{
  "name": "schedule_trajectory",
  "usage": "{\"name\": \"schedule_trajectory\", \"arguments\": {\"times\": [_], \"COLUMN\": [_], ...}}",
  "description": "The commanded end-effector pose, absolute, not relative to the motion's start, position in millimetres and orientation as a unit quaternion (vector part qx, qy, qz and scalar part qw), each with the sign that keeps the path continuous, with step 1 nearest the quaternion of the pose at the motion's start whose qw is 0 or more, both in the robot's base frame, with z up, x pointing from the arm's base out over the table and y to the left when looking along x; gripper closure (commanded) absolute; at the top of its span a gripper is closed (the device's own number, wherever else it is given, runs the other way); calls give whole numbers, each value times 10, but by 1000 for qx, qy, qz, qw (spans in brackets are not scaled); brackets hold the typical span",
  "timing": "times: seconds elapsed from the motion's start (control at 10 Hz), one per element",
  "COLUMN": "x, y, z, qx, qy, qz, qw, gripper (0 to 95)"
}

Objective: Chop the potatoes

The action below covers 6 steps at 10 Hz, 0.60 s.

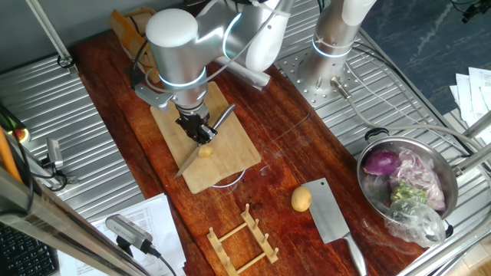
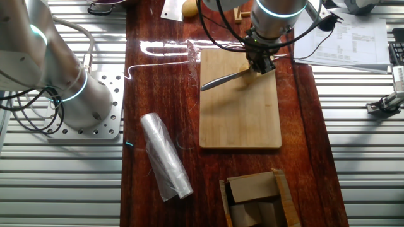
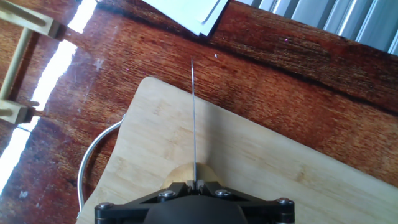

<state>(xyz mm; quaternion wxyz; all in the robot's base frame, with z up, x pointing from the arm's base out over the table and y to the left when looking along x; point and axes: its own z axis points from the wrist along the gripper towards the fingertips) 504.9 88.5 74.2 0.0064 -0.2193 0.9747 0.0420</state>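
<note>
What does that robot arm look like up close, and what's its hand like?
The arm is made of thick, rounded silver-grey segments with glowing light-blue rings at the joints. Black cables run along it. Its hand is small, black and blocky, with screws visible in the hand view.

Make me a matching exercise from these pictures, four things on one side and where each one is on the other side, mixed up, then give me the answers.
Things:
1. knife
2. whole potato
3. cleaver
4. purple onion

Places:
A. inside the metal bowl
B. lying flat on the bare wooden table, beside the whole potato
C. held in the gripper over the cutting board
D. on the bare wooden table, off the cutting board

Pairs: 1-C, 2-D, 3-B, 4-A
</note>
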Motion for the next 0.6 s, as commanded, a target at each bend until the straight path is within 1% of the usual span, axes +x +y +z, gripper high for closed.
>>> {"name": "schedule_trajectory", "arguments": {"times": [0.1,0.6], "x": [5043,5040], "y": [909,911], "z": [341,342], "qx": [-216,-214], "qy": [975,976], "qz": [40,41], "qw": [4,7], "gripper": [950,950]}}
